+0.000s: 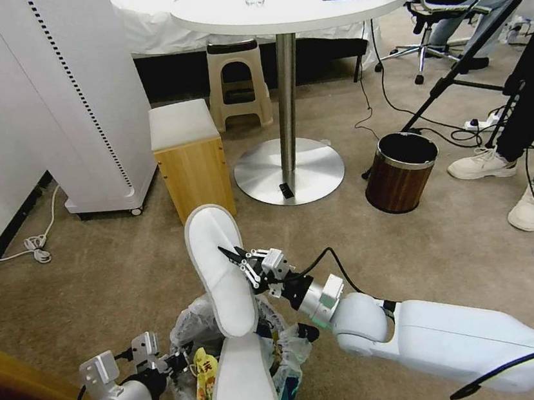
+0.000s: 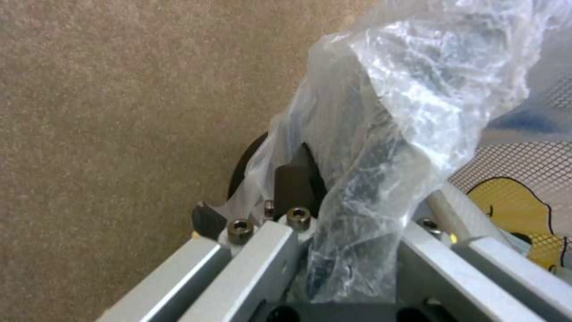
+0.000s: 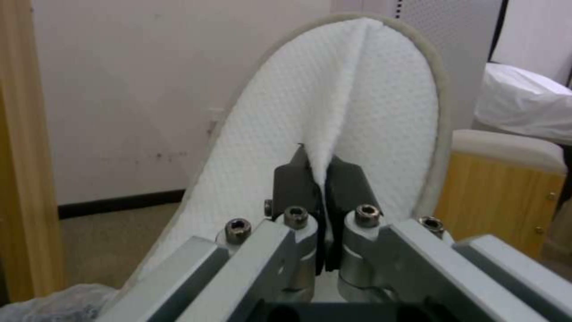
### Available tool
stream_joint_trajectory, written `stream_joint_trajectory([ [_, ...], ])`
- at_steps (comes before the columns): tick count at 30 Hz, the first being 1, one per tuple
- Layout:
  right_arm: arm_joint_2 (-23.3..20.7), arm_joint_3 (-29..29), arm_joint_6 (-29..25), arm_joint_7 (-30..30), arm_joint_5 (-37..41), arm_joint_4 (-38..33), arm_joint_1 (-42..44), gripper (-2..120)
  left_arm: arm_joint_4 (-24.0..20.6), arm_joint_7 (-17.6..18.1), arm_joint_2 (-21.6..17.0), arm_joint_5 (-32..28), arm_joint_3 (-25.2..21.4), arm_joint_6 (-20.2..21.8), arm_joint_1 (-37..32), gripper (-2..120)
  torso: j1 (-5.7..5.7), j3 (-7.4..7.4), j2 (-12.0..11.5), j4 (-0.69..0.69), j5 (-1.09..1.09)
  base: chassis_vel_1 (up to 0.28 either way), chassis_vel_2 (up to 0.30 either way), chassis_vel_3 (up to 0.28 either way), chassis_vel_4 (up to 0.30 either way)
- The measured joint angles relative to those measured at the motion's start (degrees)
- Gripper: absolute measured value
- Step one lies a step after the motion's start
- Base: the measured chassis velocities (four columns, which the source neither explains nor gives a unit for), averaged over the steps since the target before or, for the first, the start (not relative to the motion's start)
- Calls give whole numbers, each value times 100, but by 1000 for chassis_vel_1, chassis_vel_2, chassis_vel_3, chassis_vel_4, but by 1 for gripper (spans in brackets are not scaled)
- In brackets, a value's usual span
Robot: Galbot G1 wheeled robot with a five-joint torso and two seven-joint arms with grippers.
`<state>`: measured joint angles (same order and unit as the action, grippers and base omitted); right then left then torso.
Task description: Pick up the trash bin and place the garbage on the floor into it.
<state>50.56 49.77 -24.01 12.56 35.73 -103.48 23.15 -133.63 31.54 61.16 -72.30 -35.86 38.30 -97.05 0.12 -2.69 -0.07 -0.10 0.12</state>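
Observation:
The trash bin (image 1: pixel 188 323), lined with a crinkled clear bag, sits low in the head view between my arms. My left gripper (image 1: pixel 170 361) is shut on its rim; the left wrist view shows a dark finger (image 2: pixel 295 183) pinching the rim through the bag (image 2: pixel 405 112). A white slipper (image 1: pixel 220 270) is held up with its lower end above the bin. My right gripper (image 1: pixel 235 256) is shut on a fold of this slipper (image 3: pixel 357 112). A second white slipper (image 1: pixel 242 391) and a yellow wrapper (image 1: pixel 205 373) lie inside the bin. Beige carpet (image 1: pixel 127 275) covers the floor.
A brown wood-look bin (image 1: pixel 400 171) stands to the right. Ahead are a round white table's base (image 1: pixel 289 171), a wooden box stool (image 1: pixel 190 157) and a white appliance (image 1: pixel 86 105). A person's shoes (image 1: pixel 483 164) and tripod legs crowd the right edge. A cable (image 1: pixel 35 244) lies left.

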Motion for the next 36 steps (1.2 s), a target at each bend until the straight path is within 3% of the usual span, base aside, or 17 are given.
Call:
stream_joint_trajectory([
  [16, 74, 293, 19, -43, 434, -204, -55, 0, 8, -13, -13, 41, -8, 7, 24, 0, 0, 0, 0, 0, 0, 0, 0, 0, 0],
  [24, 337, 807, -145, -262, 1324, -362, -487, 0, -30, 5, -41, -35, -53, 7, 30, 0, 0, 0, 0, 0, 0, 0, 0, 0, 0],
  [36, 304, 1097, 32, -252, 1509, -640, -510, 0, 33, 54, -78, -123, -142, -1, 120, 0, 0, 0, 0, -1, 0, 0, 0, 0, 0],
])
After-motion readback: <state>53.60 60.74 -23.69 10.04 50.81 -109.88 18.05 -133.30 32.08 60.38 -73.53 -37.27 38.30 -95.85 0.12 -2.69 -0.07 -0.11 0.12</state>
